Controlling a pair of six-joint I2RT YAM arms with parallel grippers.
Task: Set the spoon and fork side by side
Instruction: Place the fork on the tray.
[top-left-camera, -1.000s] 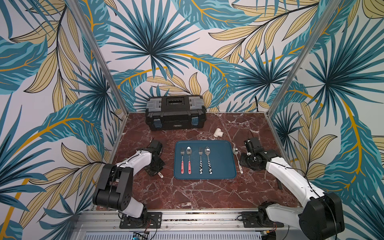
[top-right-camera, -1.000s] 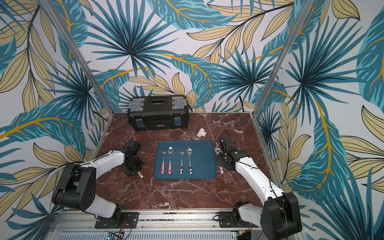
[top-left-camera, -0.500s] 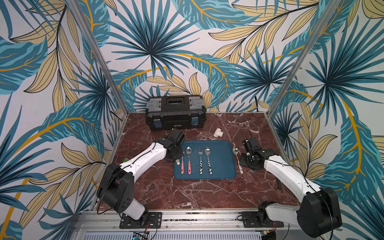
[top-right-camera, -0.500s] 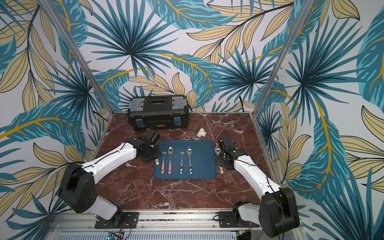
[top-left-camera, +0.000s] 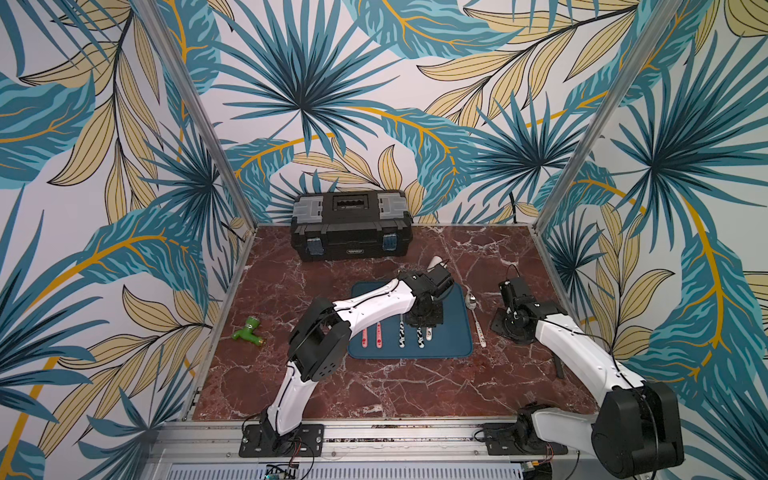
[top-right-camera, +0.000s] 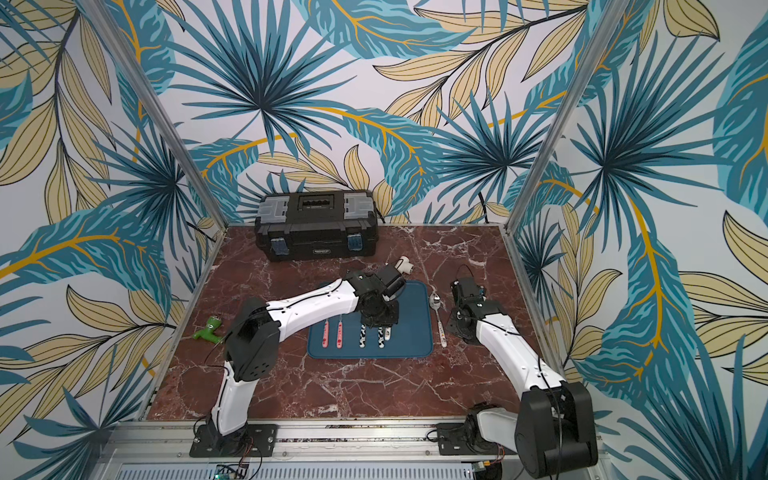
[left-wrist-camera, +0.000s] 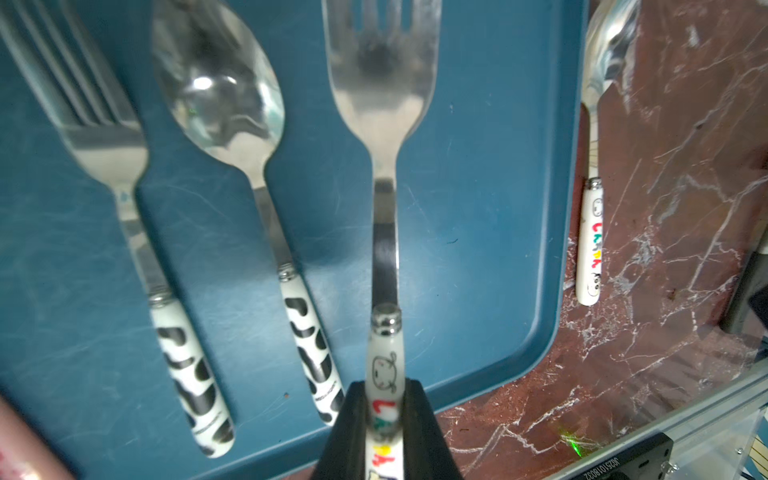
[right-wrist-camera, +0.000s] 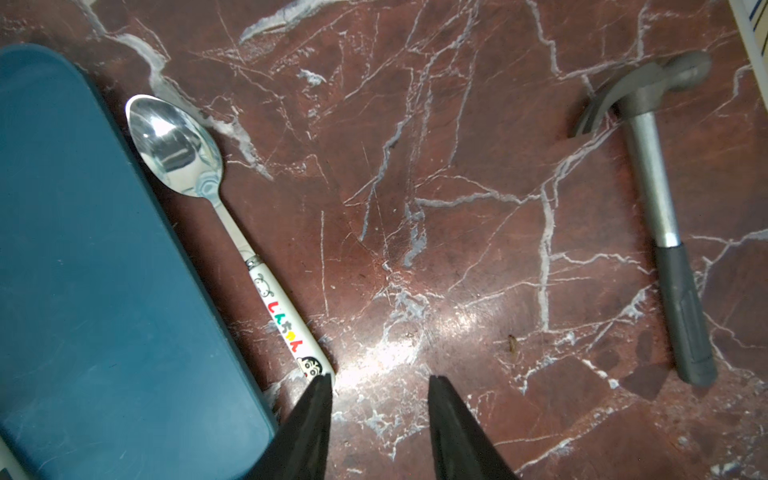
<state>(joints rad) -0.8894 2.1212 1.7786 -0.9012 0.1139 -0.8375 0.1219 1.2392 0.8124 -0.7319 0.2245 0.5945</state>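
My left gripper (left-wrist-camera: 384, 390) is shut on the white cartoon-printed handle of the fork (left-wrist-camera: 382, 104). The fork lies along the blue tray (left-wrist-camera: 478, 208), just right of a cow-patterned spoon (left-wrist-camera: 220, 104); I cannot tell whether it touches the tray. In a top view the left gripper (top-left-camera: 424, 320) hangs over the tray's middle. The matching spoon (right-wrist-camera: 232, 232) lies on the marble beside the tray's right edge, seen in both top views (top-left-camera: 476, 320) (top-right-camera: 439, 318). My right gripper (right-wrist-camera: 380, 380) is open and empty, one finger close to the spoon's handle end.
The tray (top-left-camera: 457, 345) also holds a cow-patterned fork (left-wrist-camera: 108, 137) and a pink-handled pair (top-left-camera: 372, 336). A black toolbox (top-left-camera: 351, 226) stands at the back. A hammer (right-wrist-camera: 660, 208) lies right of the right gripper. A green fitting (top-left-camera: 248, 331) and a white fitting (top-right-camera: 405, 265) lie on the marble.
The left arm has swung from the left side of the table across to the tray's middle, carrying the fork. The right arm has barely moved.
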